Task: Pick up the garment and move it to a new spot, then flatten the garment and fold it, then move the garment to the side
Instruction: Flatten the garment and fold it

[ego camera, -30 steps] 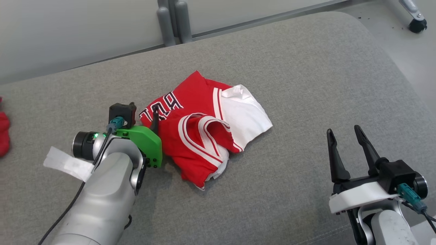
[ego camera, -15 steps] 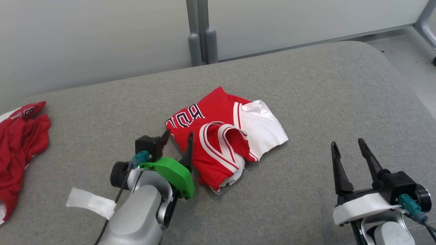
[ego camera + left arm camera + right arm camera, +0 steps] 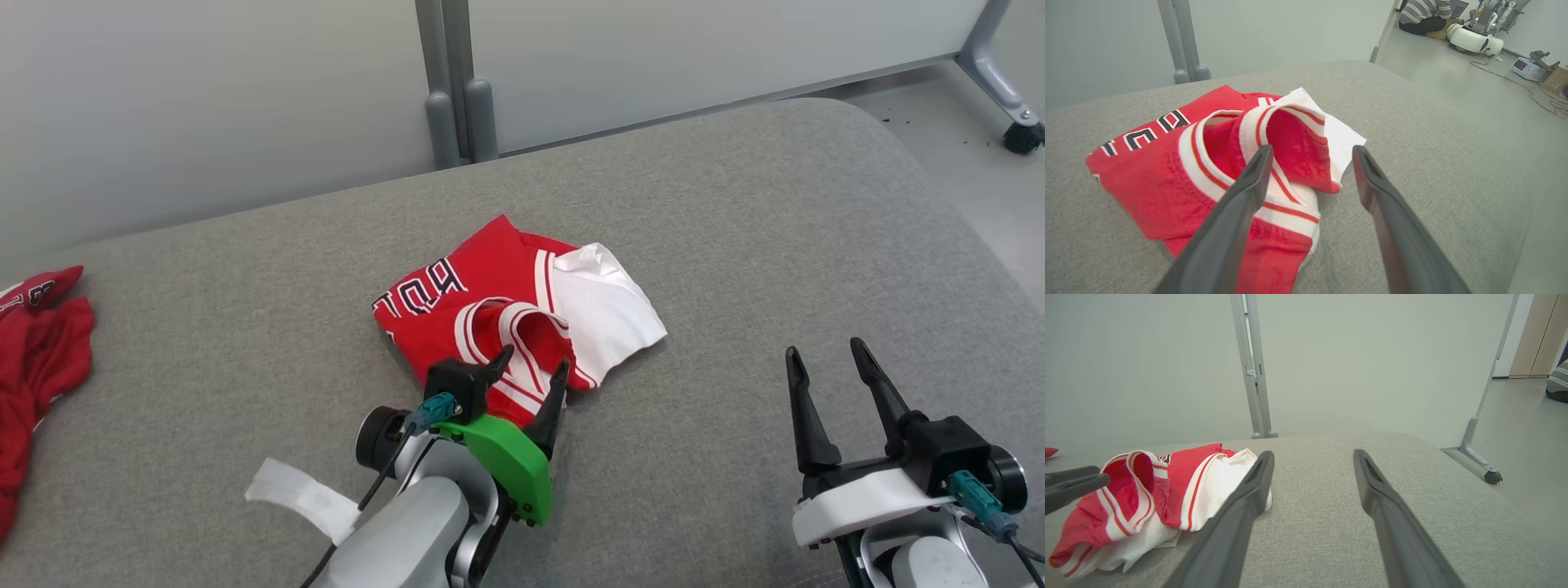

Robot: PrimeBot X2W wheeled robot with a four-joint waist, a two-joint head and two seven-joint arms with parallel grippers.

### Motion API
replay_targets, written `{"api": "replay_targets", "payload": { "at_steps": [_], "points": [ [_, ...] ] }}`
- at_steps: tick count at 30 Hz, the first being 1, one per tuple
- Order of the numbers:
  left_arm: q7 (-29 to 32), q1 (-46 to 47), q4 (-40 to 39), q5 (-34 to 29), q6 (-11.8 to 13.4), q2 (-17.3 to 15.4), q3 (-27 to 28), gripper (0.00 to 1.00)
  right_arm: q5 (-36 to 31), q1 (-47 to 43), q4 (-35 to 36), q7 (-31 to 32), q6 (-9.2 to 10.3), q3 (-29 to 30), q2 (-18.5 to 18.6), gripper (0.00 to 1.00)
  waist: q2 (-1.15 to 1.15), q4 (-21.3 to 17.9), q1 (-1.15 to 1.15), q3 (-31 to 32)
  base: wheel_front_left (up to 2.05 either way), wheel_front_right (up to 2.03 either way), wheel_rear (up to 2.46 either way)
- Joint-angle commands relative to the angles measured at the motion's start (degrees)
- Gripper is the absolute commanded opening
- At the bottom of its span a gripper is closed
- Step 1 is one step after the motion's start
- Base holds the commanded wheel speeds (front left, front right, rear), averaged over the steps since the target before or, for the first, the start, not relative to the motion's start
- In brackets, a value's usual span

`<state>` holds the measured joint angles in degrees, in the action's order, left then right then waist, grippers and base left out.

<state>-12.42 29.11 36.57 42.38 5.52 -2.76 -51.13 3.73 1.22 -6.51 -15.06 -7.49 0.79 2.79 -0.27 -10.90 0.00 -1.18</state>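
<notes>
The garment, a red jersey with white striped trim, dark lettering and a white panel, lies crumpled near the middle of the grey fabric-covered tabletop. Its white panel points toward the robot's right, and a trimmed opening stands up in a loop at the near side.

The left gripper hovers at the garment's near edge with its fingers spread wide and nothing between them. In the left wrist view the left gripper has one finger lying across the striped trim of the garment, while the other is over bare grey cloth beside it. Whether the fingers touch the fabric cannot be told.

The right gripper is well apart from the garment to the right, fingers also wide and empty, over bare tabletop.

A second red garment lies bunched at the tabletop's far left edge, well clear. Behind the tabletop stands a pale partition wall with grey posts, and a caster wheel sits on the floor at the far right. A person in a striped top is seated on the floor in the distance.
</notes>
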Motion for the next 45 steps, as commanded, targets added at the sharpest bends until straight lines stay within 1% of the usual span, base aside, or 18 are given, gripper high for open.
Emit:
{"api": "replay_targets", "payload": {
  "at_steps": [1,5,11,16,18,19,20,26,29,31,35,36,42,45],
  "points": [
    [-0.3,1.4,0.0,0.5,0.7,-0.2,-0.2,1.0,0.0,-0.1,0.1,-0.2,0.0,-0.2,0.2,1.0,0.27,-0.8,0.0,-0.4,0.0,0.0,0.0],
    [0.2,3.5,1.4,2.7,3.2,-0.2,-1.8,1.0,0.2,0.4,-0.1,-0.2,0.0,-0.6,0.2,1.0,0.27,-2.1,0.0,-0.8,0.0,0.0,0.0],
    [0.3,7.6,6.6,3.5,7.3,-0.2,-3.7,1.0,0.6,1.4,-0.4,-0.2,0.0,-1.4,0.2,1.0,0.27,-4.2,0.0,-2.0,0.0,0.0,0.0],
    [-0.2,10.0,10.3,5.0,9.3,-0.2,-4.6,1.0,0.9,1.8,-0.6,-0.2,0.0,-2.2,0.2,1.0,0.27,-5.8,0.0,-2.8,0.0,0.0,0.0],
    [-0.8,10.7,11.1,5.4,9.5,-0.2,-4.9,0.5,0.9,1.8,-0.5,-0.2,0.0,-2.3,0.2,1.0,0.27,-6.1,0.0,-3.0,0.0,0.0,0.0],
    [-1.3,11.0,11.1,5.7,9.6,-0.2,-4.8,0.22,0.9,1.8,-0.4,-0.2,0.0,-2.2,0.2,1.0,0.27,-6.2,0.0,-3.1,0.0,0.0,0.0],
    [-1.6,11.1,11.1,5.9,9.6,-0.2,-4.7,0.0,1.0,1.8,-0.4,-0.2,0.0,-2.0,0.2,1.0,0.27,-6.2,0.0,-3.2,0.0,0.0,0.0],
    [-2.7,10.5,11.7,5.6,9.0,-0.2,-4.9,0.0,0.6,0.8,-0.6,-0.2,0.0,-1.4,0.2,1.0,0.27,-4.8,0.0,-2.7,0.0,0.0,0.0],
    [-2.8,11.0,9.1,3.6,9.3,-0.2,-2.6,0.0,0.7,0.8,-0.6,-0.2,0.0,-1.6,0.2,1.0,0.27,-3.6,0.0,-2.2,0.0,0.0,0.0],
    [-2.8,10.3,6.3,1.0,9.5,-0.2,0.1,0.0,0.7,0.8,-0.7,-0.2,0.0,-1.6,0.2,1.0,0.27,-2.8,0.0,-1.9,0.0,0.0,0.0],
    [-2.8,6.9,-1.0,-4.0,8.5,-1.5,6.3,0.0,0.6,0.3,-0.6,-0.2,0.0,-1.2,0.2,1.0,0.27,-1.1,0.0,-1.0,0.0,0.0,0.0],
    [-2.8,6.9,-1.0,-4.0,8.5,-1.5,6.3,0.0,0.6,0.3,-0.6,-0.2,0.0,-1.2,0.2,1.0,0.27,-1.1,0.0,-1.0,0.0,0.0,0.0],
    [-2.8,-1.3,-12.0,-9.6,6.7,-4.3,16.7,0.0,0.2,-0.9,-0.6,-0.2,0.0,-0.1,0.2,1.0,0.27,1.1,0.0,0.2,0.0,0.0,0.0],
    [-2.8,-6.0,-14.4,-10.9,6.4,-6.2,21.1,0.0,0.2,-1.2,-0.5,-0.2,0.0,0.1,0.2,1.0,0.27,1.8,0.0,0.6,0.0,0.0,0.0]
  ]
}}
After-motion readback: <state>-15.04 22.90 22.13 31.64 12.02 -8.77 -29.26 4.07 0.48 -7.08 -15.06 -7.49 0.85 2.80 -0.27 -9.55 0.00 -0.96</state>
